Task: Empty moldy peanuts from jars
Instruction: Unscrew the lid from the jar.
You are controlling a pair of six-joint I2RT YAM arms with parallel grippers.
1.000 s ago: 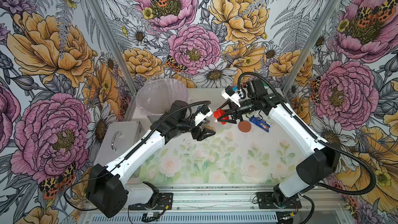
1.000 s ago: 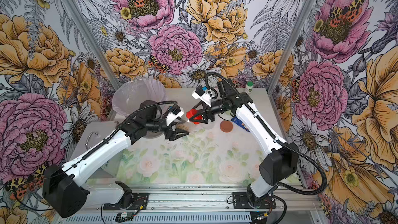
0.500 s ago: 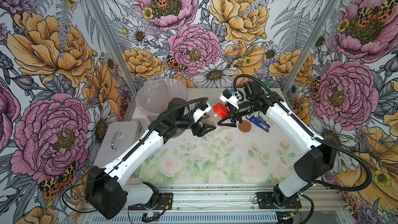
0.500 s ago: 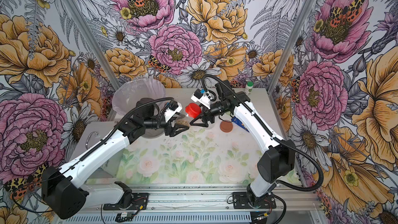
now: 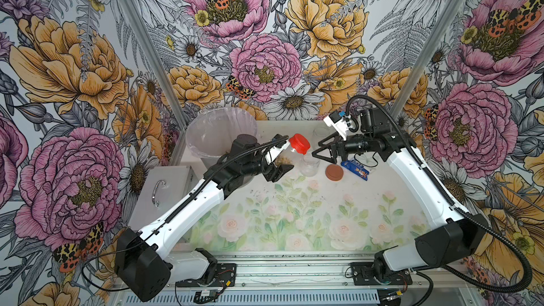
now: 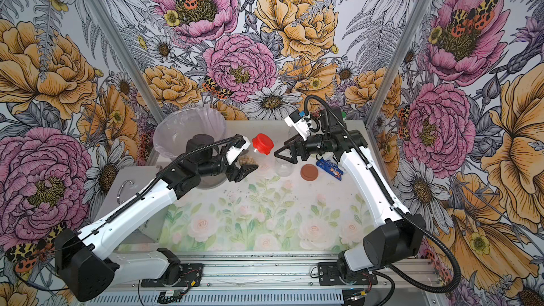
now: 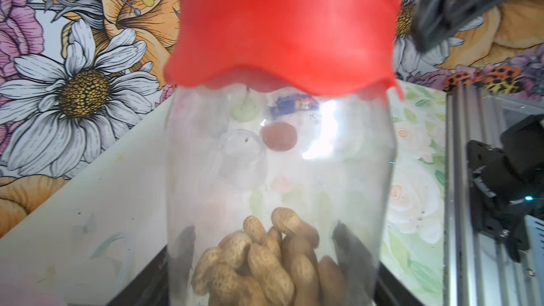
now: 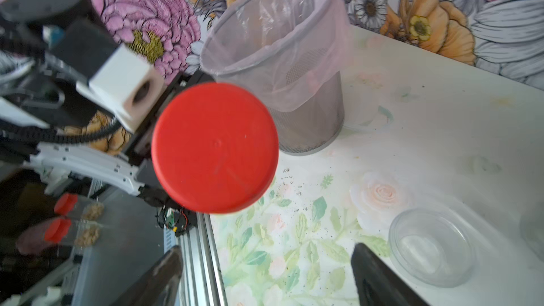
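Peanuts [image 7: 265, 260] lie heaped in the closed end of a clear jar [image 7: 279, 157], right between the left fingers [image 5: 281, 169]. These fingers clamp the jar's body from both sides; in the left wrist view they show as two dark shapes behind the glass, flanking the heap. The jar is held off the table [image 5: 294, 216] and tilted. Its red lid [image 5: 299, 143] is on, at the end farthest from the left fingers, and it points toward the right fingers [image 8: 379, 278].

The right fingers stand spread wide with nothing between them. In the right wrist view the lid's flat top faces them, ahead of the tips and roughly centred on their gap. In both top views a small gap separates the lid from the nearest fingertip, so they are near but not touching.

A lidless, empty jar [image 5: 309, 166] stands upright on the table, below the space between the red lid and the right fingertips. A brown lid [image 5: 334, 172] lies flat on the table just beside it, under the right fingers. A blue packet [image 5: 356, 169] lies past that lid, below the right wrist. Another clear round piece [image 5: 321, 132] sits on the far side of the right fingers, near the back wall; whether it is a jar or a lid is hard to tell.

A mesh bin with a plastic liner [image 5: 220, 133] stands behind the left fingers, beside the left wrist. Dark specks [image 8: 294, 183] dot the table ahead of the right fingers.
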